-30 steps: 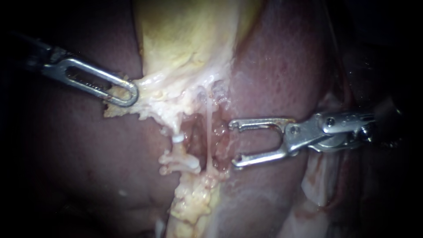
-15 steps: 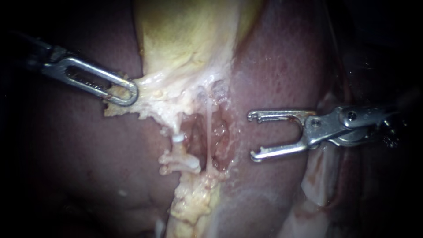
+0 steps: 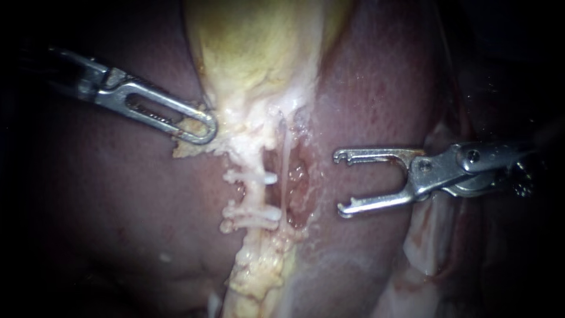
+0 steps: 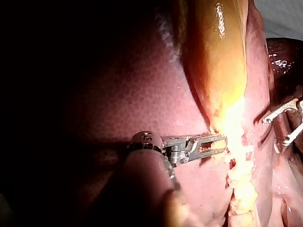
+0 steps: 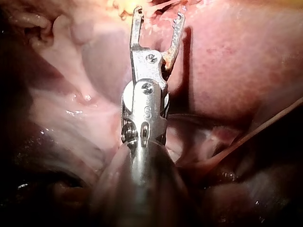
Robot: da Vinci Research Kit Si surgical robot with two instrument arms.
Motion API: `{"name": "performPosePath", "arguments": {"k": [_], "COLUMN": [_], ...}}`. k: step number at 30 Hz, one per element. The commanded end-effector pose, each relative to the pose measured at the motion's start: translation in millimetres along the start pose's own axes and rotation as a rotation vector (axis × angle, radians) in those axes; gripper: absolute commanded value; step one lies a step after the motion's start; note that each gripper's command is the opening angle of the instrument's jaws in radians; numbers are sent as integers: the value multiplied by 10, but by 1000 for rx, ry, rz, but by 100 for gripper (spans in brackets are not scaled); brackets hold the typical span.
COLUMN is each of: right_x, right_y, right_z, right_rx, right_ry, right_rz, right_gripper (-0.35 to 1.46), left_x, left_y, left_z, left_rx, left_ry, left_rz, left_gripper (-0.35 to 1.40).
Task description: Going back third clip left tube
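Yellow gallbladder [image 3: 259, 53] lies on glossy dark-red liver [image 3: 376, 88], with blackness all around. The left instrument [image 3: 201, 127] is clamped on pale tissue [image 3: 187, 149] at the gallbladder's near edge. The left tube [image 3: 254, 194], bearing white clips [image 3: 269, 176], sits at centre. To its right hangs the right instrument [image 3: 341, 181], jaws apart and empty.

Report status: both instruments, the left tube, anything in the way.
Left instrument shut on gallbladder edge. Right instrument jaws open, empty, clear of left tube. Tube carries white clips. Nothing in the way.
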Motion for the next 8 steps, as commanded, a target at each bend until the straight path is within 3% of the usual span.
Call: {"name": "performPosePath", "arguments": {"k": [1, 8], "right_x": [0, 2], "right_y": [0, -2], "right_z": [0, 1], "right_rx": [0, 0], "right_ry": [0, 0], "right_rz": [0, 0], "right_gripper": [50, 50], "left_x": [0, 0], "left_y": [0, 0], "left_z": [0, 0], "left_rx": [2, 2], "left_ry": [1, 1], "left_rz": [0, 0], "left_gripper": [-35, -35]}}
